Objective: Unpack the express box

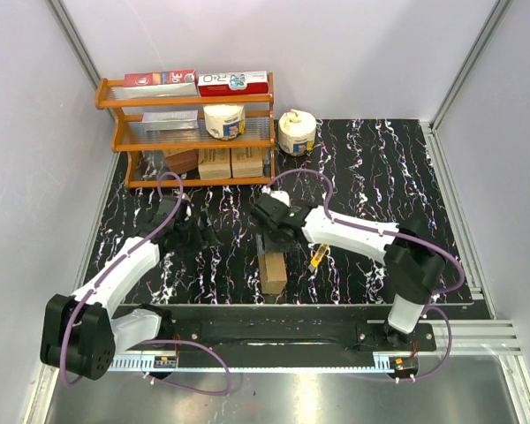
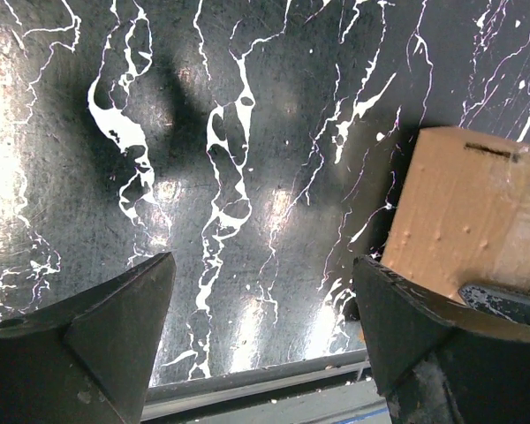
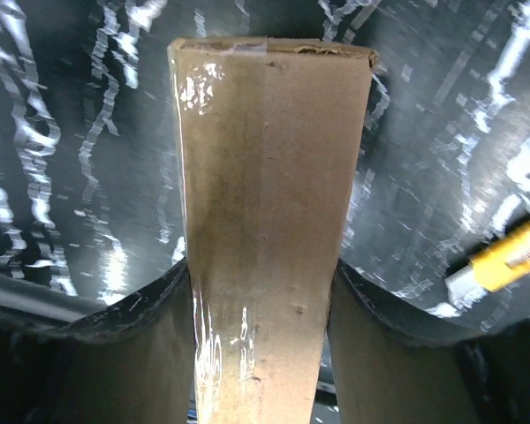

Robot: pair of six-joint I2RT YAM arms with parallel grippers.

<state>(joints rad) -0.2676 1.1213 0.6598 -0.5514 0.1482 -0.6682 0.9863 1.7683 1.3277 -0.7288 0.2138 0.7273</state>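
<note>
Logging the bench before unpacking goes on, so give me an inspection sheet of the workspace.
Surface: black marbled table, no spills seen.
Job's things: brown box lying flat at centre front.
Clutter: yellow knife beside the brown box; wooden shelf of cartons and rolls; white roll next to it.
Grippers: right gripper clamps the brown box's sides; left gripper open, empty, over bare table.
Cables: purple cables looping off both arms.
Surroundings: white walls.
</note>
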